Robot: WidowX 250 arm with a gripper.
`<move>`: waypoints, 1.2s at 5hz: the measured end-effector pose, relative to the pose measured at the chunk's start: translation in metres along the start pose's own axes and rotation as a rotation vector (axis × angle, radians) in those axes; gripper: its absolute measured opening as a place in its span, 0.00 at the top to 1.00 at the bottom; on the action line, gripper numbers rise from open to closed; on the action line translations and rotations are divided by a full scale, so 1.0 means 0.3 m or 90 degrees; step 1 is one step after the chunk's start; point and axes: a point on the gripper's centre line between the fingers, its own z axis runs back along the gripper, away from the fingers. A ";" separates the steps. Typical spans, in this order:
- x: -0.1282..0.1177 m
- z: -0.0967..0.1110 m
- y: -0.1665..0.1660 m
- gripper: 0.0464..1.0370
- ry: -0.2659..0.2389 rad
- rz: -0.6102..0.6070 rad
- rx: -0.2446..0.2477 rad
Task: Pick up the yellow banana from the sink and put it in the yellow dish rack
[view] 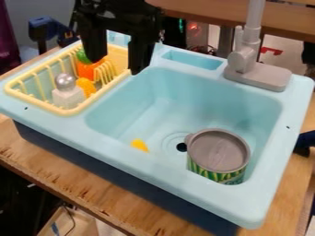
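Orange toy (88,71) with a green top sits in the yellow dish rack (72,111), near my empty gripper (115,66), whose fingers are spread apart. In view, it lies beneath my left-hand fingertip; I can't tell whether they touch.

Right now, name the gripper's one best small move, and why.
Probably ease sideways toward the middle of the yellow rack before lowering: the open gripper appears to straddle the rack's edge, with one finger by the orange toy.

The hand (115,67) partly hides the orange-and-green toy (88,71) (the arm (117,8) is cut off above).
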 end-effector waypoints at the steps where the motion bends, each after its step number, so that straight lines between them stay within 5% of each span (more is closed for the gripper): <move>1: -0.002 -0.026 0.001 0.04 0.017 0.001 0.000; 4: -0.049 -0.159 -0.102 0.04 0.011 -0.097 -0.061; 6: -0.044 -0.194 -0.127 0.04 0.027 -0.108 -0.056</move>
